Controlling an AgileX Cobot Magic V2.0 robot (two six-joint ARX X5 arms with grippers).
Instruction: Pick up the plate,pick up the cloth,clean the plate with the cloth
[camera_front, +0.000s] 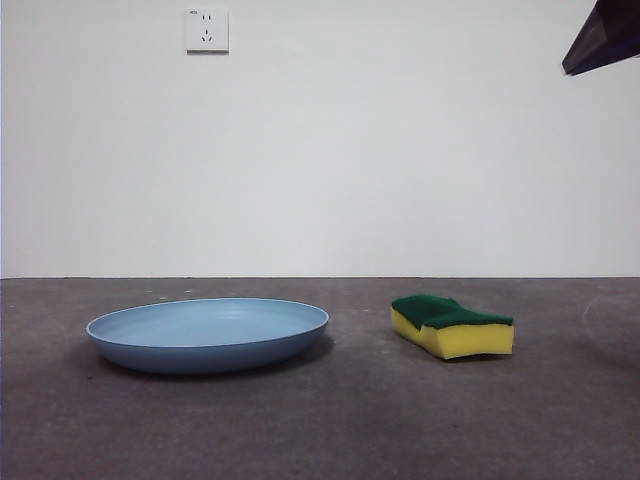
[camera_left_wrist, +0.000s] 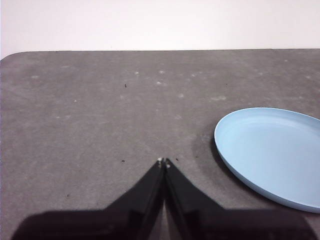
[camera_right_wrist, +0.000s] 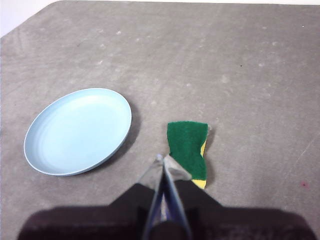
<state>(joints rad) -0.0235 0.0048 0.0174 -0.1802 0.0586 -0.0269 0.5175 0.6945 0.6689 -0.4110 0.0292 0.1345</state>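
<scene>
Nearest lay the plate (camera_front: 207, 333), untouched, beside the clenched, empty left gripper (camera_left_wrist: 164, 161). Right gripper (camera_right_wrist: 164, 159), clenched too, hovered above the cloth (camera_right_wrist: 187, 145); no pickup begun, so jaws needed opening first.

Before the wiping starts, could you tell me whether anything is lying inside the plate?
Nothing shows inside the plate: its blue bowl looks bare. The sponge lies apart beside it. What is beneath the plate is hidden.

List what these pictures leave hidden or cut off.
- Front view: only a black tip shows at the top corner; it is the right gripper's.
- Left wrist view: the plate is cut by the picture's edge; the sponge is out of frame.
- Right wrist view: the right gripper covers part of the sponge.
</scene>
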